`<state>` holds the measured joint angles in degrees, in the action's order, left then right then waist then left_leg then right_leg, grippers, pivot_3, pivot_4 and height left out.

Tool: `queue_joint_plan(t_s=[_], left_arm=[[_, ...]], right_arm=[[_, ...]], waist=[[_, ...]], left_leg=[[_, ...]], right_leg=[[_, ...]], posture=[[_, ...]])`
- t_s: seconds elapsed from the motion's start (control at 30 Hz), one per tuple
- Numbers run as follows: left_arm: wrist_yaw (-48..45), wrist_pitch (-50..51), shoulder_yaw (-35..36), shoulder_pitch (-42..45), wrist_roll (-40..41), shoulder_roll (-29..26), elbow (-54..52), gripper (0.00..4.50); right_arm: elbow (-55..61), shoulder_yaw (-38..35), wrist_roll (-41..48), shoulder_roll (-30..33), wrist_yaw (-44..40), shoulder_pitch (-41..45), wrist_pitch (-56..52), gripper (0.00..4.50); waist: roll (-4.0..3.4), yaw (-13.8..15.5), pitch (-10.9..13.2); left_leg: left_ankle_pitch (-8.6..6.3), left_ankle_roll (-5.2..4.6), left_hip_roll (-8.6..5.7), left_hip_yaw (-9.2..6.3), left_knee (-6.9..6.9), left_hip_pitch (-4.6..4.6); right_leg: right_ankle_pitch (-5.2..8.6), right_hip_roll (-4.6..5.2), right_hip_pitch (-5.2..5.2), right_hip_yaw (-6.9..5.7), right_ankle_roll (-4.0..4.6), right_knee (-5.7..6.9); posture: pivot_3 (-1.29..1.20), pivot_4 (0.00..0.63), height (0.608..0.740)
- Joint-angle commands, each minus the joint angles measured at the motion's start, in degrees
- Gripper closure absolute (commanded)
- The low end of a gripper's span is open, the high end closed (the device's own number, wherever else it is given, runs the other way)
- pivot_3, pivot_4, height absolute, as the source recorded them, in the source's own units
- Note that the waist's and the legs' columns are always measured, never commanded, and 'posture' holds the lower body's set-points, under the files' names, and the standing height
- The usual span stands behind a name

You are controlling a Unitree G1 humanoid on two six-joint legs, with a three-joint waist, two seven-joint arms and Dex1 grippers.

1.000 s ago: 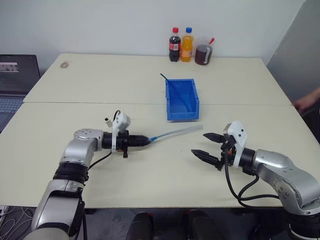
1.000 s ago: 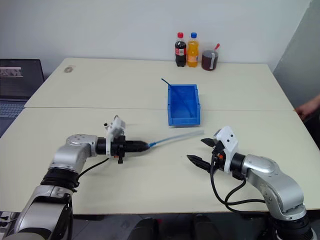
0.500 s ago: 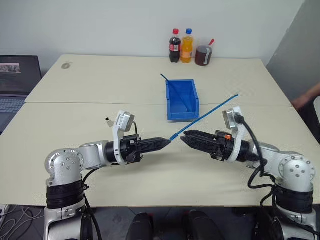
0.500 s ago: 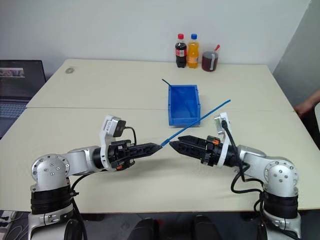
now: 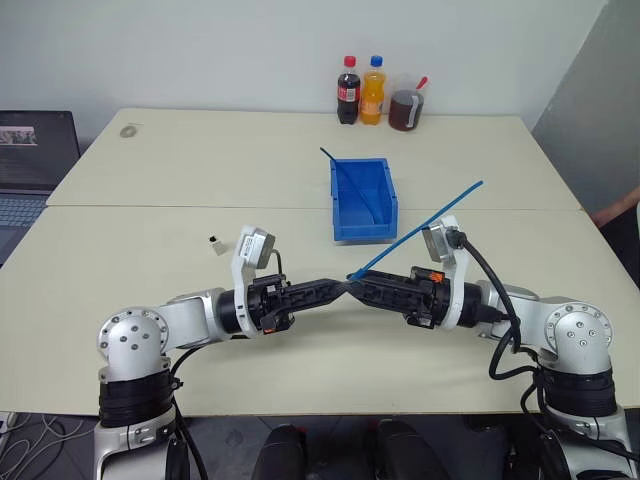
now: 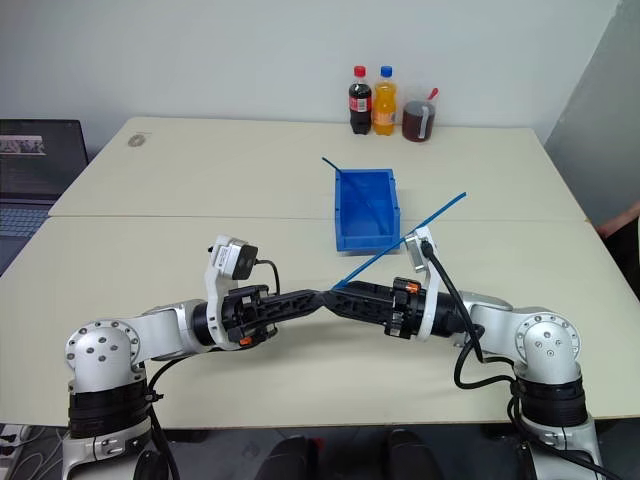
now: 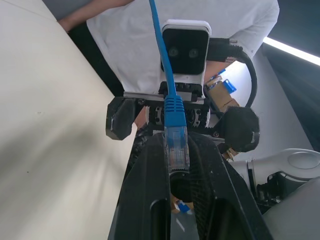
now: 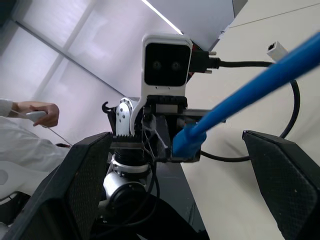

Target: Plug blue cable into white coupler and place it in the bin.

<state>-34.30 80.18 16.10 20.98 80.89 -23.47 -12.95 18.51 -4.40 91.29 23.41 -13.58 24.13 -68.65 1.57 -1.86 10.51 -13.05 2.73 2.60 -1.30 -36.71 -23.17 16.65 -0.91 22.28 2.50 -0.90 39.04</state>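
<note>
Blue cable (image 5: 415,232) is jutting stiffly up and to the far right from the point where two grippers are meeting tip to tip above the near middle of the table (image 5: 180,160), seen from the left eye; the left gripper (image 5: 340,290) is clenching its near end, while the right gripper (image 5: 362,291) is pointing in from the right with its fingers apart around that end. The white coupler (image 5: 216,243) is lying alone on the table, just behind the left arm, close to its wrist camera. The bin (image 5: 362,200) is sitting at the far middle, with a thin darker cable (image 5: 345,172) leaning in it.

From the left wrist, the pale plug (image 7: 176,149) is sitting clamped between the black fingers (image 7: 210,170), its blue boot just beyond them.

From the right wrist, the two right fingers (image 8: 280,170) are standing wide to either side of the cable, touching nothing.

Light and springy, holding its own line unsupported, the cable is likely to swing if taken far along its length. A hold on the boot just behind the plug looks safest. The coupler looks tiny and smooth, prone to skidding, and is best pinched across its flat sides.
</note>
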Motion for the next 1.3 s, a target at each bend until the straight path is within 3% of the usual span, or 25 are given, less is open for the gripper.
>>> queue_joint_plan(t_s=[0.03, 0.5, 0.6, 0.67, 0.8, 0.97, 1.1, 1.2, 1.3], left_arm=[[1.07, -1.84, -0.6, -0.45, 3.04, -1.02, -1.95, 4.28], [1.97, -6.63, -3.2, -2.15, 4.05, -3.26, -3.61, 4.28], [1.34, -8.35, -3.81, -2.52, 2.79, -3.62, -4.5, 4.28], [0.09, -9.06, -3.92, -2.8, 2.4, -4.44, -5.0, 3.57], [-1.94, -11.45, -3.15, -3.03, 0.31, -7.26, -6.23, 2.72], [-0.24, -14.21, 2.8, -4.12, 2.67, -12.02, -7.53, 1.46], [-1.58, -20.56, 5.63, -13.44, -9.94, -17.87, -12.73, 0.63], [8.24, -30.75, 4.63, -21.6, -27.24, -16.4, -14.32, 0.07], [19.2, -38.17, 1.31, -25.44, -41.88, -12.51, -14.28, 0.01]], right_arm=[[0.45, -0.02, 2.43, 1.06, -0.51, 0.87, 1.55, 1.13], [-0.09, 1.57, 0.61, 3.1, -3.99, 0.78, 1.88, 4.35], [-0.43, 1.78, -0.63, 3.3, -4.62, 1.03, 2.21, 4.35], [-0.95, 1.79, -1.4, 3.43, -4.71, 1.64, 2.53, 4.35], [-4.3, 1.15, -5.82, 2.75, -4.28, 4.46, 4.94, 4.35], [-8.8, 0.76, -15.29, 3.13, -6.57, 6.69, 9.16, 4.35], [-10.26, 0.52, -20.65, 4.51, -9.7, 6.15, 10.8, 4.35], [-10.46, 0.51, -23.13, 4.04, -10.96, 5.42, 11.48, 4.35], [-11.04, 0.88, -25.23, 2.71, -11.82, 5.57, 11.94, 4.35]], waist=[[0.0, 0.02, 0.0], [0.0, 0.02, 0.0], [0.0, 0.03, 0.0], [0.0, 0.03, 0.0], [-0.01, -0.05, 0.01], [0.0, 0.0, 0.02], [-0.02, -0.16, 0.03], [-0.03, -0.01, 0.02], [-0.03, 0.18, 0.02]], left_leg=[[0.0, 0.0, 0.0, 0.0, 0.0, -0.01], [0.0, 0.0, 0.0, -0.01, 0.01, -0.03], [0.0, 0.0, 0.0, 0.0, 0.01, -0.03], [0.0, 0.0, 0.0, 0.0, 0.02, -0.03], [0.0, 0.0, 0.0, 0.01, 0.03, -0.03], [0.0, 0.0, 0.01, 0.01, 0.04, -0.07], [0.0, 0.0, 0.01, 0.05, 0.12, -0.31], [0.0, 0.01, 0.04, 0.06, 0.31, -0.46], [0.0, 0.01, 0.08, 0.03, 0.31, -0.72]], right_leg=[[0.0, 0.0, 0.0, 0.0, 0.0, 0.0], [0.0, 0.0, 0.02, -0.01, 0.0, -0.03], [0.0, 0.0, 0.03, 0.0, 0.0, -0.03], [0.0, 0.0, 0.03, 0.0, 0.0, -0.04], [0.0, -0.01, 0.05, 0.01, 0.01, -0.03], [0.01, -0.02, 0.09, -0.01, 0.02, -0.06], [0.02, 0.0, 0.39, 0.08, 0.04, -0.08], [0.01, 0.11, 0.79, 0.22, 0.05, -0.03], [-0.13, 0.15, 0.97, 0.2, 0.3, -0.04]], posture=[[0.0, 0.15, 0.74], [0.0, 0.15, 0.74], [0.0, 0.15, 0.74], [0.0, 0.15, 0.74], [0.0, 0.15, 0.74], [0.0, 0.15, 0.74], [0.0, 0.15, 0.74], [0.0, 0.15, 0.74], [0.0, 0.15, 0.74]])
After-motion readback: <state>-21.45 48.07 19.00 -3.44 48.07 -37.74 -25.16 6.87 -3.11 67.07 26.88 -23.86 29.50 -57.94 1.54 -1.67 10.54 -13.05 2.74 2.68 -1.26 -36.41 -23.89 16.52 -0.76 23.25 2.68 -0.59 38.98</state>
